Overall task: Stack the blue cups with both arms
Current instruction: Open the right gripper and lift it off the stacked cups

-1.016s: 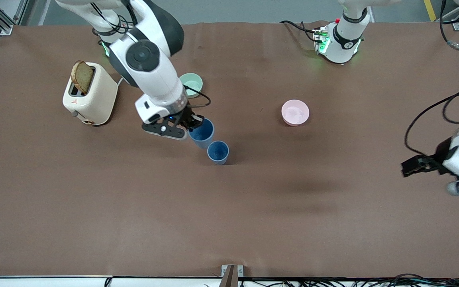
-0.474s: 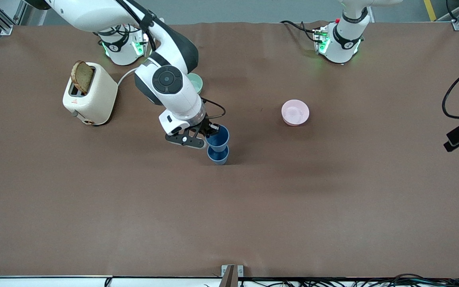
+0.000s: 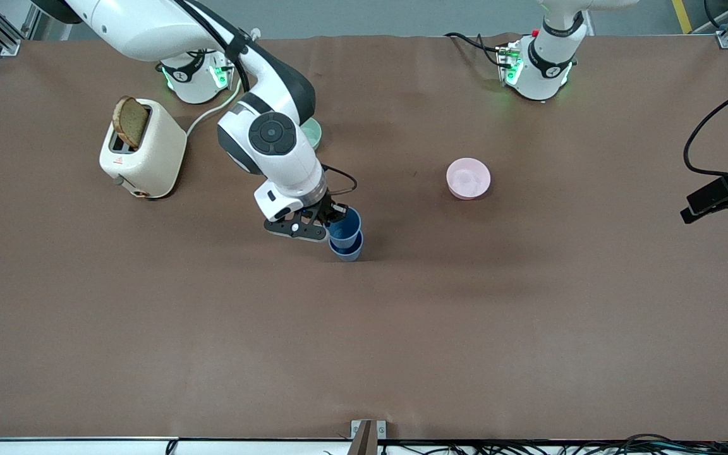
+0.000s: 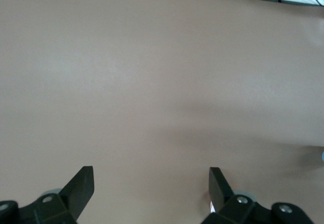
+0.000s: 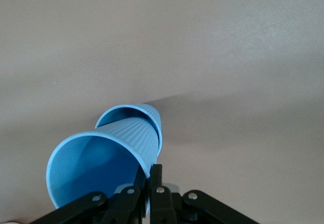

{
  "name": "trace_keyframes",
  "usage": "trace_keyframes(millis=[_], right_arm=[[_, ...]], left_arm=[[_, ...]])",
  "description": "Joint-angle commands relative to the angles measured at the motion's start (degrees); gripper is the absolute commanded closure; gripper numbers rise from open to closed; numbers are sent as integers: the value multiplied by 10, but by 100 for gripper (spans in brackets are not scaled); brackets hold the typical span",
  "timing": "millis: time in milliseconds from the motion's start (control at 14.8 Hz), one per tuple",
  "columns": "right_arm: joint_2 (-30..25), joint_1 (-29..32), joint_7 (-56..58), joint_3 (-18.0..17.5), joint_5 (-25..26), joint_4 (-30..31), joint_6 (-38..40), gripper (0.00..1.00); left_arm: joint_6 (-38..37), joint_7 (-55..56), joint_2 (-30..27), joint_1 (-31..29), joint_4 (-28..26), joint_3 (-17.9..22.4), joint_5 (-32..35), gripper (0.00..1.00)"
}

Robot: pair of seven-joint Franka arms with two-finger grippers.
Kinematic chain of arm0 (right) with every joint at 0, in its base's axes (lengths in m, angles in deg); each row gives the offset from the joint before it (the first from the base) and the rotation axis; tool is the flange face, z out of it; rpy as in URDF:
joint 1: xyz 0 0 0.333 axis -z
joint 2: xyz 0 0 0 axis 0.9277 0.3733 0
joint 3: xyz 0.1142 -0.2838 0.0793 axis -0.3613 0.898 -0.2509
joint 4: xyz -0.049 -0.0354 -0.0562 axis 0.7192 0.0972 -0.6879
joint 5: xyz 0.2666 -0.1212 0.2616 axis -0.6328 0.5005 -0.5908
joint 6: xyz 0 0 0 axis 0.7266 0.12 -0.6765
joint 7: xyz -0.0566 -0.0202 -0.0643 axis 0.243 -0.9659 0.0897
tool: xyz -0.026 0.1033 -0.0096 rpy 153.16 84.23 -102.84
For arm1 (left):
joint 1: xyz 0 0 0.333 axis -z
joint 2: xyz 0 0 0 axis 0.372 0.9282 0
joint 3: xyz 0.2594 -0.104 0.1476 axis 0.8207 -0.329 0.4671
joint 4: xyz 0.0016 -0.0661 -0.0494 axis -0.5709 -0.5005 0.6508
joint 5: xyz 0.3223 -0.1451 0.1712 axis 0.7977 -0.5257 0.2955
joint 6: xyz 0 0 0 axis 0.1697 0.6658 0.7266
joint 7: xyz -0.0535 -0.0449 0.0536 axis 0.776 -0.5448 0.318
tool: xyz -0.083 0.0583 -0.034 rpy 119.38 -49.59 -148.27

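My right gripper (image 3: 331, 222) is shut on the rim of one blue cup (image 3: 345, 226). It holds that cup tilted, with its base set into the mouth of the second blue cup (image 3: 349, 251), which stands upright on the table. In the right wrist view my right gripper (image 5: 150, 177) pinches the wall of the held cup (image 5: 101, 166), and the standing cup's rim (image 5: 132, 113) shows round its base. My left gripper (image 3: 710, 200) waits open and empty at the left arm's end of the table. In the left wrist view it (image 4: 150, 184) is over bare mat.
A cream toaster (image 3: 143, 151) with a slice of bread stands toward the right arm's end. A mint-green bowl (image 3: 313, 131) is mostly hidden by the right arm. A pink bowl (image 3: 468, 178) sits farther from the front camera than the cups, toward the left arm's end.
My right gripper has carried its blue cup over the standing cup and lowered it into that cup's mouth. The left arm has shifted at its end of the table.
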Motion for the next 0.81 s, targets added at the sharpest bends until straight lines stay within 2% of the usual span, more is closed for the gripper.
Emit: trace_keyframes(millis=[0, 68, 135, 203, 271, 406, 609, 745], right_arm=[[12, -1, -14, -6, 21, -10, -1, 59], [12, -1, -14, -6, 21, -10, 0, 24], [11, -1, -14, -6, 20, -12, 3, 9], [8, 4, -13, -7, 18, -18, 6, 3], [3, 10, -13, -7, 17, -20, 7, 0], [-43, 36, 0, -8, 13, -18, 16, 0], [-108, 66, 52, -5, 10, -21, 84, 0], [-141, 95, 107, -1, -15, -28, 134, 0]], left_arm=[[42, 0, -47, 1, -71, -2, -3, 0], [55, 0, -60, 4, -91, -3, -2, 0], [67, 0, -68, 3, -107, -8, -3, 0], [72, 0, -70, 0, -114, -13, -3, 0], [68, -7, -70, 0, -114, -13, -3, 0], [54, -9, -70, 1, -110, -13, 0, 0], [44, -6, -68, 3, -102, -14, 6, 0], [30, -5, -66, 4, -99, -14, 7, 0]])
